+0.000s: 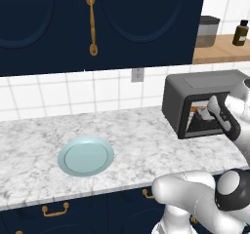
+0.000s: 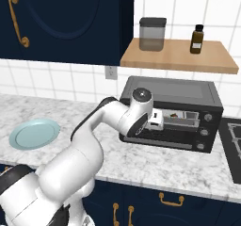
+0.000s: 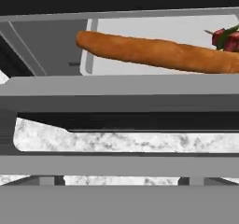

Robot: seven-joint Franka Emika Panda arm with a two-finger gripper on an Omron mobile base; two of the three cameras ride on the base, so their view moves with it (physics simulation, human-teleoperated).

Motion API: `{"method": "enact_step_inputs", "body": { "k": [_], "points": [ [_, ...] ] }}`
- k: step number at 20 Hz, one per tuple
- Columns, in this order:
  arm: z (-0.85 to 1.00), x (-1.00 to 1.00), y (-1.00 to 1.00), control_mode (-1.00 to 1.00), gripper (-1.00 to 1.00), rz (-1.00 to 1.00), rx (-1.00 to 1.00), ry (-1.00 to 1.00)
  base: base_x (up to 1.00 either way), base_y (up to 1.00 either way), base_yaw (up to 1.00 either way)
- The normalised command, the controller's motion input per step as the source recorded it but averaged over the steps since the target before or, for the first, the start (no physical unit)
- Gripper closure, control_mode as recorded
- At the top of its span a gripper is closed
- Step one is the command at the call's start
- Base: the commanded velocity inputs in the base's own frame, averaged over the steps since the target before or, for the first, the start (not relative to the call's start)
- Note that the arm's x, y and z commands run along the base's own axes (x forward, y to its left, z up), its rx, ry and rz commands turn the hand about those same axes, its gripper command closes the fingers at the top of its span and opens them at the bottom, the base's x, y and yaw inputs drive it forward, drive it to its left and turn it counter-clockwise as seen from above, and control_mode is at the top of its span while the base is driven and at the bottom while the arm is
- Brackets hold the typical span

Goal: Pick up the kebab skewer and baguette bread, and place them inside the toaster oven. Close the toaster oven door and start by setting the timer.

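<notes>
The dark grey toaster oven (image 1: pixel 195 84) (image 2: pixel 169 91) stands at the right of the marble counter. Its door (image 2: pixel 164 138) (image 3: pixel 119 164) is folded down, and marble shows through the window. Inside, the orange-brown baguette bread (image 3: pixel 154 52) lies across the tray. The kebab skewer (image 3: pixel 226 37), with dark red chunks, lies at the baguette's right end. My gripper (image 1: pixel 209 110) (image 2: pixel 159 120) hovers at the oven's mouth just above the lowered door. Its jaws are open and hold nothing.
A pale blue plate (image 1: pixel 86 156) (image 2: pixel 34 133) sits bare on the counter to the left. A wooden shelf (image 2: pixel 179 55) above the oven carries a jar (image 2: pixel 152 33) and a brown bottle (image 2: pixel 198 39). A cooktop (image 2: pixel 234 145) lies right of the oven.
</notes>
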Motion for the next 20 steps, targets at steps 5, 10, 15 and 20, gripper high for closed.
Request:
{"method": "enact_step_inputs", "body": {
  "k": [5,10,15,20],
  "points": [
    [0.0,0.96,0.22,-1.0,-1.0,-0.03,0.0,-0.09,0.0,0.0,0.0],
    [-0.27,0.49,0.03,-1.0,-1.0,-0.03,0.0,0.0,0.0,0.0,0.0],
    [-0.3,-0.07,0.0,-1.0,-1.0,-0.02,0.0,-0.02,0.0,0.0,0.0],
    [-0.03,-0.67,0.0,-1.0,-1.0,0.0,0.0,-0.17,0.0,0.0,0.0]
  ]
}}
